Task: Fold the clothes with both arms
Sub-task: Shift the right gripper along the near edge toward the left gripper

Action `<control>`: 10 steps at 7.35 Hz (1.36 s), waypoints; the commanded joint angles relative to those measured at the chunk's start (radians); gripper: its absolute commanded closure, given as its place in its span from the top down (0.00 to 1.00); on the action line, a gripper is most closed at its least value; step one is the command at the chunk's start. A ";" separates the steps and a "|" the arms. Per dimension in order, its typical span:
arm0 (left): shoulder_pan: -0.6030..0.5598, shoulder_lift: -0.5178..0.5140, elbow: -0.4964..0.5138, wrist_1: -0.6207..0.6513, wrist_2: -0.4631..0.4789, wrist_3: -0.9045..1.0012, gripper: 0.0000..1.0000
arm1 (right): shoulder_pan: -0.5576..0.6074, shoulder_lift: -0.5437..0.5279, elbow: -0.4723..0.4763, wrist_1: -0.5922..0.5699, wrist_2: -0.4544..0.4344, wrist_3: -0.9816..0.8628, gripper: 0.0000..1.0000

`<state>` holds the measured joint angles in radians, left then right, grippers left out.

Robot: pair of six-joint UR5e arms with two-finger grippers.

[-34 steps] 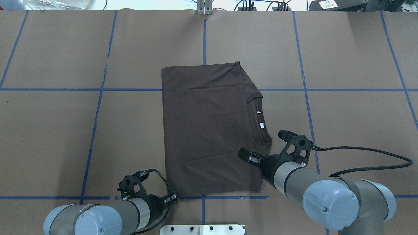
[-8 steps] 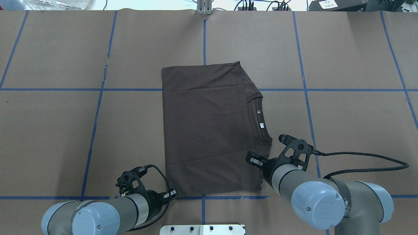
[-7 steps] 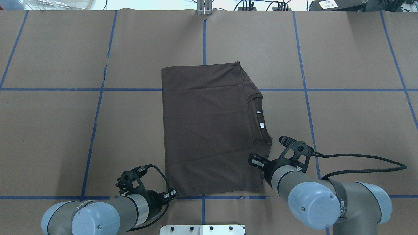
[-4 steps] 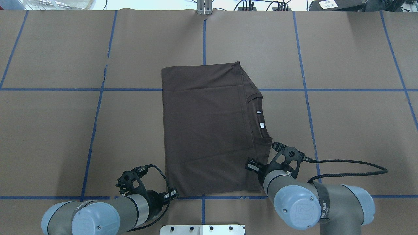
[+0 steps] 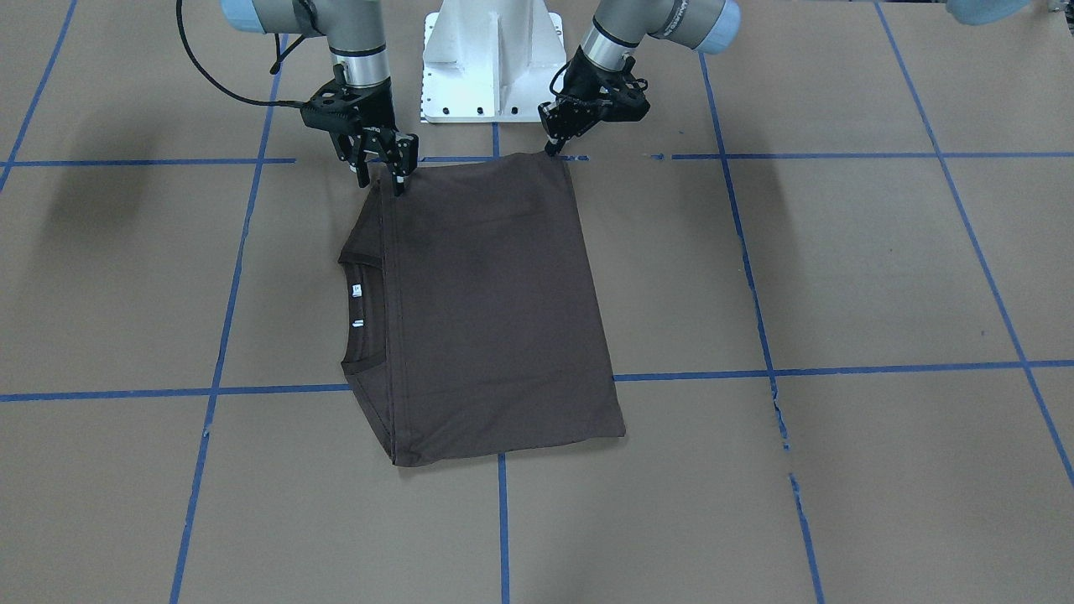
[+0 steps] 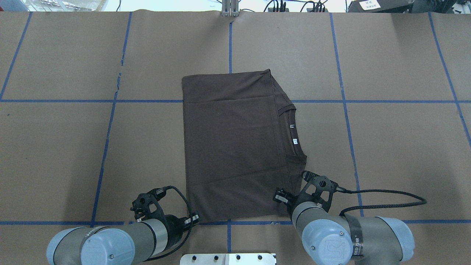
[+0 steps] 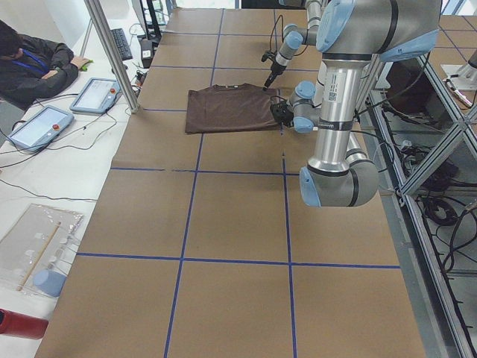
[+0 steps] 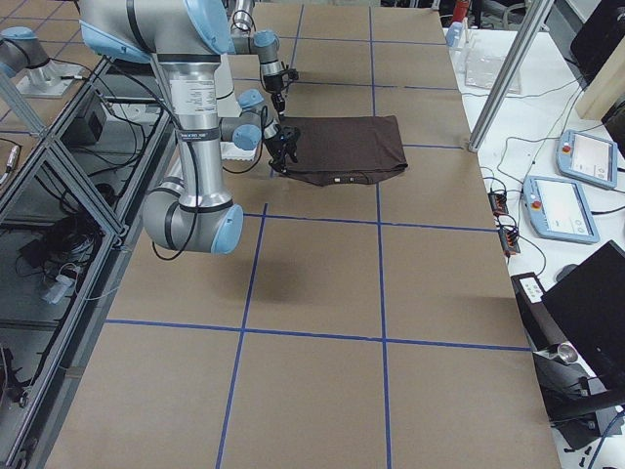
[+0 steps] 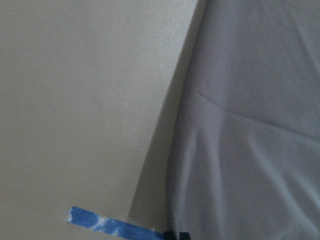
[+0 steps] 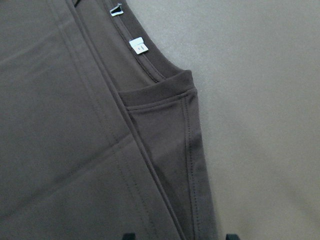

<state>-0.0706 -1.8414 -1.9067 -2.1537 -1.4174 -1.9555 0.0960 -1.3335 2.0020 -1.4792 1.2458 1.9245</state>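
Now right arm [image 6: 323, 235] lowered, left arm [image 6: 110, 246] unmoved

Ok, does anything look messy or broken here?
The dark brown folded T-shirt lies flat, only its collar side slants at the corners. One blue tape line on the brown paper table cover has a gap, on the robot's left.

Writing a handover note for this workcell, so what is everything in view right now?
T-shirt: one, dark brown, folded flat mid-table.
Table: one, brown paper cover, blue tape grid.
Base: one, white, between the arms.
Tablets: two, grey, on the side bench.
Person: one, dark jacket, at that bench.
Left gripper: black, shut on the T-shirt's near corner.
Right gripper: black, open, astride the near collar-side corner.
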 commanded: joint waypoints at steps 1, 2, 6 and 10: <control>0.000 0.001 0.000 0.000 0.000 0.000 0.00 | -0.013 0.000 0.000 -0.032 0.000 0.017 0.68; 0.000 0.001 0.000 0.000 0.000 0.000 0.00 | -0.018 0.000 0.001 -0.035 0.000 0.019 0.68; 0.000 0.002 0.000 0.000 0.000 0.000 0.00 | -0.038 0.004 0.000 -0.033 -0.003 0.040 0.68; 0.000 0.004 -0.003 0.000 0.000 -0.002 0.00 | -0.042 0.005 -0.003 -0.032 -0.019 0.062 0.38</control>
<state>-0.0706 -1.8380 -1.9092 -2.1541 -1.4174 -1.9568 0.0544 -1.3296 1.9996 -1.5123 1.2329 1.9705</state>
